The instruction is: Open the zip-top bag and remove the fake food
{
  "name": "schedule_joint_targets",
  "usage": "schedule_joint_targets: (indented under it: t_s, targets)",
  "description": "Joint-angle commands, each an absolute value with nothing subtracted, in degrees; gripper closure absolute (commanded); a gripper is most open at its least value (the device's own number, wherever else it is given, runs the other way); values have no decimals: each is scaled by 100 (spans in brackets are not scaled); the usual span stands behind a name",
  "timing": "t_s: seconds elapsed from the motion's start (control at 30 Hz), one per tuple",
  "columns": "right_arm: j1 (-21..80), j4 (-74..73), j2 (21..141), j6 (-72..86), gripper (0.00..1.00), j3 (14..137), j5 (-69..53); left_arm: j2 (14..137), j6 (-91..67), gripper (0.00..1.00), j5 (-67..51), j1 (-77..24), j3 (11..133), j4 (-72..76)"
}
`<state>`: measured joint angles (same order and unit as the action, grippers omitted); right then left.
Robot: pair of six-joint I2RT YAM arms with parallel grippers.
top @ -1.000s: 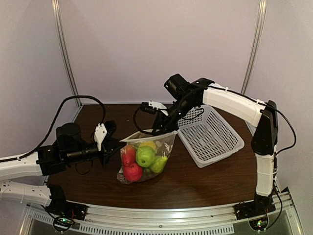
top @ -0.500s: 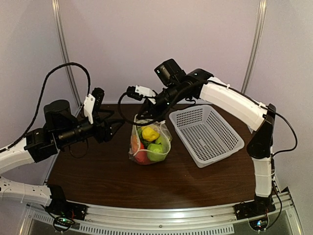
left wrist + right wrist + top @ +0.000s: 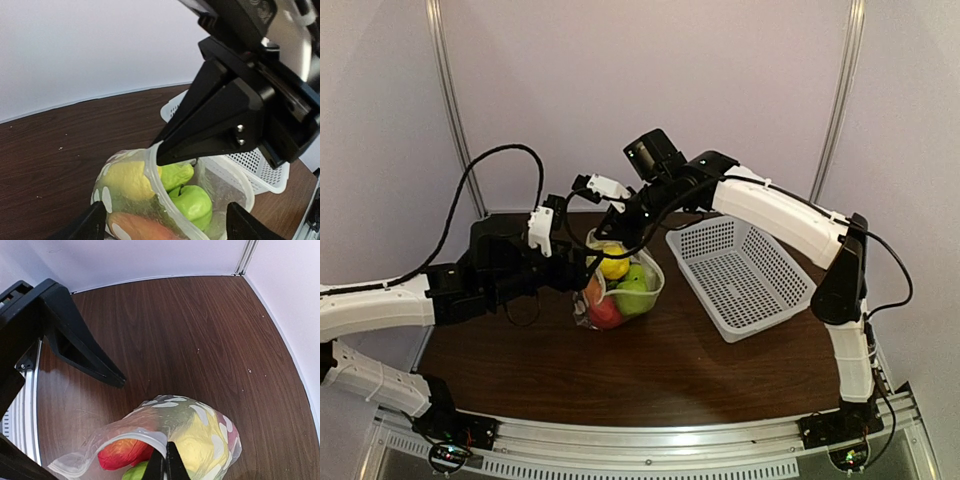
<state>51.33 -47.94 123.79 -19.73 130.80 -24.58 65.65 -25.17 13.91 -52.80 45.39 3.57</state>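
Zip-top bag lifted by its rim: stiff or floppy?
Probably floppy: the zip-top bag is thin crinkled film, pinched at the rim by the right gripper. Likely bottom-heavy: the fake food sits low. The lemon may roll out if it tips.

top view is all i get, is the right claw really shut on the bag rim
Observer: Yes. In the right wrist view the right claw is shut on the bag rim.
Operator: is the mouth open
Observer: Yes, the left wrist view shows the rim spread in a loop, with a lemon and green apple inside.
Operator: and the other arm
Observer: The left claw is open, a fingertip on each side of the bag; contact I cannot tell.
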Motion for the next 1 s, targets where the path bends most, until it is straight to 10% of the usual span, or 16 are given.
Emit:
schedule_joint_targets:
  t_s: [0.0,0.4,0.63,0.97]
  targets:
    - [5134,-4488,12339,-1533,100,13191,-2371,6857,-2723,16,2176,-5247,4611,786]
    - [5069,-4682,12207,-1543,100,13027,-2868,7075,-2348,53,2401,-5116,4672,831]
    - [5024,-4703,12092,-1568,100,12820,-2850,7511,-2104,49,1749,-5062,4790,1126]
    - [4822,-5326,11661,-2113,94,12742,-2611,7755,-2062,98,1218,-4948,5122,1111]
